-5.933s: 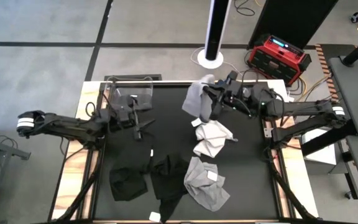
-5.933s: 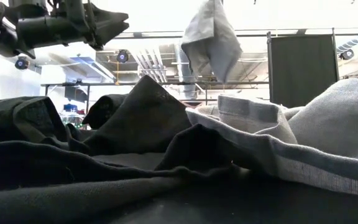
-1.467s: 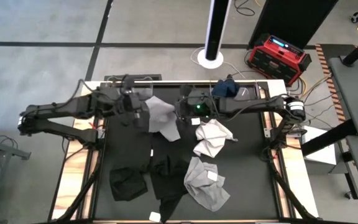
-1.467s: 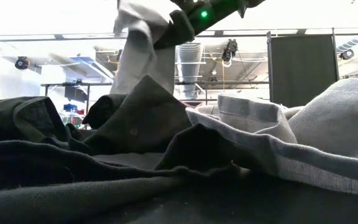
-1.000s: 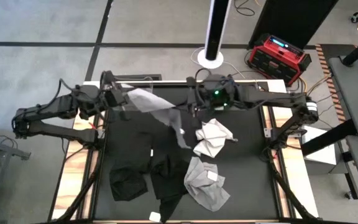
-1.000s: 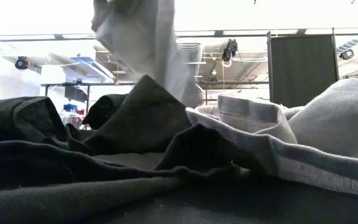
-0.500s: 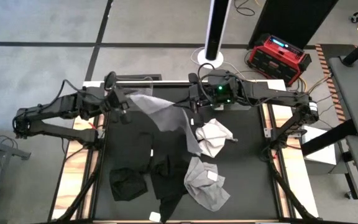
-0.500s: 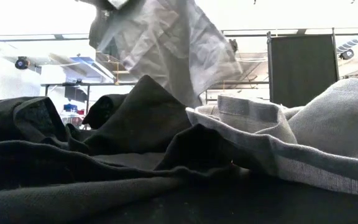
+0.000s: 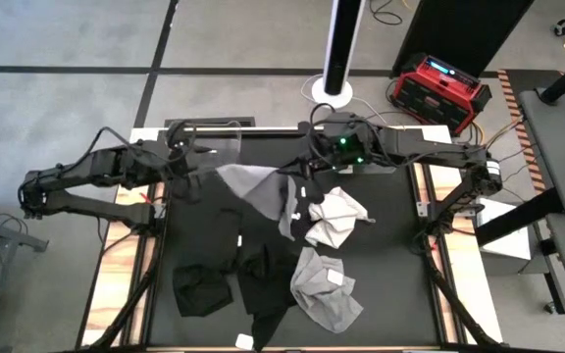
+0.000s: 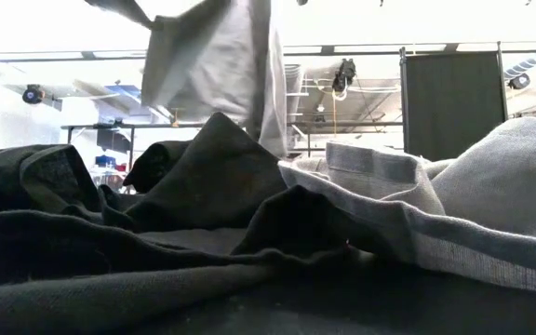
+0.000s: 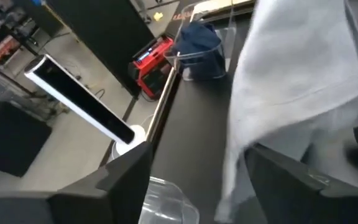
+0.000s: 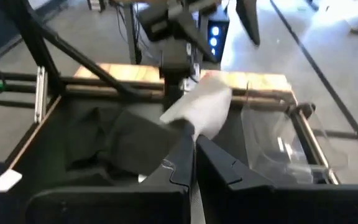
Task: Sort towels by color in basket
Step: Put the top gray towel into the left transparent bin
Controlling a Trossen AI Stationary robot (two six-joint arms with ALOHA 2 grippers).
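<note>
The light grey towel [image 9: 261,188] hangs in the upper middle of the high view, held by the right gripper alone over the black table [image 9: 390,255]. Half a second ago the left gripper [image 9: 204,169] was pinched on its upper left corner; now its fingers are spread apart, and the left wrist view shows the cloth [image 11: 297,81] loose in front of them rather than clamped. The right gripper [image 9: 300,180], just right of centre in the upper half, is pressed together on the towel's other edge, and the right wrist view shows the cloth [image 12: 201,107] bunched at the closed fingertips. In the low view the towel [image 10: 217,70] droops from the top of the frame, hanging steeper than a moment earlier, above the dark heap. My reading is that the left arm has just let go near the clear basket [image 9: 209,142] at the upper left of the table, so the towel now depends on the right arm alone. The navy towel [image 11: 199,38] already sits in the other clear basket [image 11: 205,62]. Black towels [image 9: 253,270] lie at lower centre, with two more pale towels [image 9: 333,218] [image 9: 327,289] to their right, still unsorted.
</note>
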